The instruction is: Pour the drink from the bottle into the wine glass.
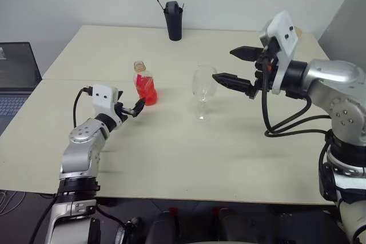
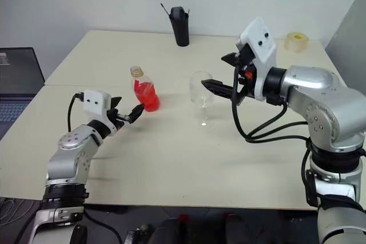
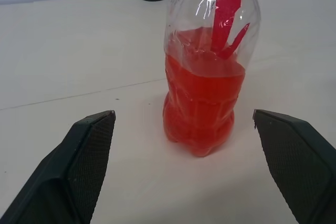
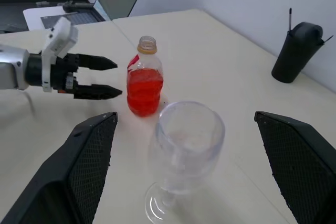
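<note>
We see the small clear plastic bottle (image 1: 144, 83) with the bright red translucent drink (image 3: 202, 106) standing upright on the pale beige table (image 1: 189, 158), without a cap on its neck. The clear stemmed wine glass (image 1: 203, 86) stands just beside it, toward the robot's right, empty and upright.

The left gripper (image 1: 130, 109) is level and near the bottle, its two black fingers spread wide; in the left wrist view the bottle sits between them but apart from both. The right gripper (image 1: 234, 66) is also spread wide, close to the bowl of the glass and holding nothing.

We judge several risks from here. The bottle is open and light, so if one finger touches it before the other, it can slide or tip and the drink spills on the table. If we squeeze the soft plastic too hard, liquid may rise out of the neck. The glass has a thin stem and a small foot; a push from the right gripper on the bowl could knock it over. The tall black cup (image 1: 173, 20) at the far edge is well apart and gives no trouble.
</note>
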Controlling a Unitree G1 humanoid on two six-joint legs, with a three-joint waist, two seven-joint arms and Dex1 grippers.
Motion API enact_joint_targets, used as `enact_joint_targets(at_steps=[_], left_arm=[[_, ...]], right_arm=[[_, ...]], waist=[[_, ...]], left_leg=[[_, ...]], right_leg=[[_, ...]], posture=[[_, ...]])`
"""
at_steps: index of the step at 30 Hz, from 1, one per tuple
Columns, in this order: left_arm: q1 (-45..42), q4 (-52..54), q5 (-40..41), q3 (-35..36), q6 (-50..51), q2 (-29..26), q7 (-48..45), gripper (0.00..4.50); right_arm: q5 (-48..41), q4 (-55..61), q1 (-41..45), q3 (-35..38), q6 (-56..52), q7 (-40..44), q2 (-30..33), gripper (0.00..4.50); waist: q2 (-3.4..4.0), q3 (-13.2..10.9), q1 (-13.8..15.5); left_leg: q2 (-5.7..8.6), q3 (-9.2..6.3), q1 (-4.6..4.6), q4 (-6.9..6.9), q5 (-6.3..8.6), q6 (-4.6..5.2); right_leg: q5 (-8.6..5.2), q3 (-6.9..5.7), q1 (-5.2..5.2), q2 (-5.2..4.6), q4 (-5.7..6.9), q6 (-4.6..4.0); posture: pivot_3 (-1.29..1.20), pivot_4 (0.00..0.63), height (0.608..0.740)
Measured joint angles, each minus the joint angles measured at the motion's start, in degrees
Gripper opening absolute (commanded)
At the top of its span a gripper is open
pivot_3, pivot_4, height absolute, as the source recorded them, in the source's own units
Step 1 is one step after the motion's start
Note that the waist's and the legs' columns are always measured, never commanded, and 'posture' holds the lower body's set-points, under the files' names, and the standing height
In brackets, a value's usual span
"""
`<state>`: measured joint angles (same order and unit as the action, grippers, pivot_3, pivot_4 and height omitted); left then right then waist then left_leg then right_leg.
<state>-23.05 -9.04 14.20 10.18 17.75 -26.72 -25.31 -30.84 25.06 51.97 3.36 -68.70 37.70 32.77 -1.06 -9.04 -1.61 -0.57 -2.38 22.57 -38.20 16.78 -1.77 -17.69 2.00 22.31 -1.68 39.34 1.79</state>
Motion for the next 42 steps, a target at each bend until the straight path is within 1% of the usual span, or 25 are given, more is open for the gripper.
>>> enact_joint_targets(at_steps=[5, 10, 19, 20, 21, 27, 28, 31, 33, 34, 36, 38, 39, 42], left_arm=[[-2.6, -4.8, -2.6, -2.2, -3.7, 1.4, 0.6, 4.50], [-5.6, -9.2, -4.1, -3.4, -6.9, 2.0, 0.6, 4.50], [-12.6, -23.1, -7.0, -4.9, -13.6, 4.1, 1.7, 4.50], [-13.5, -24.7, -7.1, -4.7, -14.7, 4.2, 1.8, 4.12], [-14.1, -25.7, -7.1, -4.6, -15.7, 4.3, 1.7, 3.93], [-16.2, -30.3, -7.1, -4.4, -20.1, 5.7, 1.1, 2.07], [-16.5, -31.2, -7.1, -4.4, -20.7, 5.7, 1.1, 1.79], [-17.5, -32.8, -7.2, -4.2, -21.8, 5.7, 1.0, 1.17], [-18.3, -33.3, -7.3, -4.1, -21.9, 5.5, 0.8, 0.93], [-19.1, -33.3, -7.3, -4.1, -22.0, 5.4, 0.5, 0.90], [-21.0, -33.1, -7.4, -4.3, -22.3, 4.1, -1.1, 0.88], [-23.6, -31.6, -7.7, -4.6, -22.9, 1.8, -3.3, 0.87], [-25.0, -31.0, -7.8, -4.9, -23.2, 1.2, -4.3, 0.87], [-29.2, -27.6, -9.6, -7.6, -25.2, -1.0, -8.8, 0.87]], right_arm=[[-1.1, -2.4, 3.5, -0.9, -3.6, -0.8, 0.6, 4.46], [-2.0, -2.8, 3.6, -3.0, -4.2, -0.8, 1.1, 4.46], [-2.0, -1.7, 3.6, -4.9, -4.1, -1.7, 1.7, 4.46], [-2.0, -1.4, 3.6, -4.8, -4.0, -1.9, 1.6, 4.50], [-2.0, -1.1, 3.6, -4.8, -4.0, -2.1, 1.5, 4.50], [-2.0, 0.0, 2.5, -4.8, -3.5, -3.2, 1.6, 4.50], [-1.9, 0.0, 2.4, -4.8, -3.2, -3.4, 1.7, 4.50], [-1.9, 0.0, 1.8, -4.6, -2.8, -4.0, 2.4, 4.50], [-2.0, 0.3, 0.2, -4.3, -2.7, -4.0, 3.1, 4.50], [-2.2, 1.1, -1.3, -3.7, -2.4, -3.8, 3.9, 4.50], [-2.5, 2.7, -5.4, -2.2, -0.2, -2.4, 5.7, 4.50], [-2.8, 4.9, -11.0, 0.1, 3.2, -0.6, 7.6, 4.50], [-3.1, 5.5, -13.0, 1.3, 3.9, -0.4, 7.8, 4.50], [-3.7, 8.7, -19.6, 6.0, 8.5, -0.6, 7.0, 4.50]], waist=[[0.00, 0.0, 0.0], [0.00, 0.0, 0.0], [0.00, 0.0, -0.1], [0.00, 0.0, -0.1], [0.00, 0.0, -0.1], [0.00, 0.0, -0.1], [0.00, 0.0, -0.1], [-0.01, 0.0, -0.1], [-0.03, 0.0, -0.1], [-0.06, 0.0, -0.1], [-0.13, -0.1, 0.0], [-0.14, -0.1, 0.1], [-0.15, -0.1, 0.1], [-0.15, -0.1, 0.2]], left_leg=[[0.01, -0.04, 0.10, -0.04, 0.00, 0.00], [0.02, -0.03, 0.10, -0.04, 0.00, 0.01], [0.02, -0.06, 0.24, -0.13, -0.01, 0.01], [0.02, -0.06, 0.30, -0.17, -0.01, 0.01], [0.02, -0.04, 0.35, -0.21, -0.01, 0.00], [0.03, -0.04, 0.38, -0.27, -0.01, 0.01], [0.03, -0.03, 0.38, -0.27, -0.01, 0.01], [0.03, -0.03, 0.40, -0.27, -0.01, 0.01], [0.03, -0.05, 0.45, -0.28, -0.01, 0.01], [0.02, -0.06, 0.50, -0.28, -0.01, 0.01], [0.03, -0.10, 0.65, -0.36, -0.01, 0.00], [0.02, -0.18, 1.23, -0.69, -0.03, -0.04], [0.07, -0.15, 1.33, -0.75, -0.12, -0.19], [0.08, -0.15, 1.31, -0.76, -0.13, -0.21]], right_leg=[[0.00, -0.06, 0.05, -0.04, -0.01, 0.00], [0.00, -0.05, 0.05, -0.03, 0.01, 0.00], [0.00, -0.09, 0.19, -0.01, 0.09, 0.01], [0.00, -0.09, 0.26, -0.01, 0.12, 0.01], [0.00, -0.07, 0.32, -0.01, 0.17, 0.01], [0.00, -0.06, 0.34, -0.01, 0.22, 0.01], [0.00, -0.07, 0.34, -0.01, 0.22, 0.01], [0.00, -0.07, 0.37, 0.00, 0.22, 0.01], [0.00, -0.08, 0.40, 0.01, 0.21, 0.01], [0.00, -0.09, 0.43, 0.01, 0.21, 0.01], [0.00, -0.15, 0.53, 0.08, 0.21, 0.01], [0.01, -0.22, 1.00, 0.23, 0.42, 0.02], [0.02, -0.22, 1.11, 0.22, 0.54, 0.03], [0.01, -0.23, 1.07, 0.21, 0.54, 0.04]], posture=[[0.00, 0.150, 0.740], [0.00, 0.150, 0.740], [0.00, 0.150, 0.740], [0.00, 0.150, 0.740], [0.00, 0.150, 0.740], [0.00, 0.150, 0.740], [0.00, 0.150, 0.740], [0.00, 0.150, 0.740], [0.00, 0.150, 0.740], [0.00, 0.150, 0.740], [0.00, 0.150, 0.740], [0.00, 0.150, 0.740], [0.00, 0.150, 0.740], [0.00, 0.150, 0.740]])
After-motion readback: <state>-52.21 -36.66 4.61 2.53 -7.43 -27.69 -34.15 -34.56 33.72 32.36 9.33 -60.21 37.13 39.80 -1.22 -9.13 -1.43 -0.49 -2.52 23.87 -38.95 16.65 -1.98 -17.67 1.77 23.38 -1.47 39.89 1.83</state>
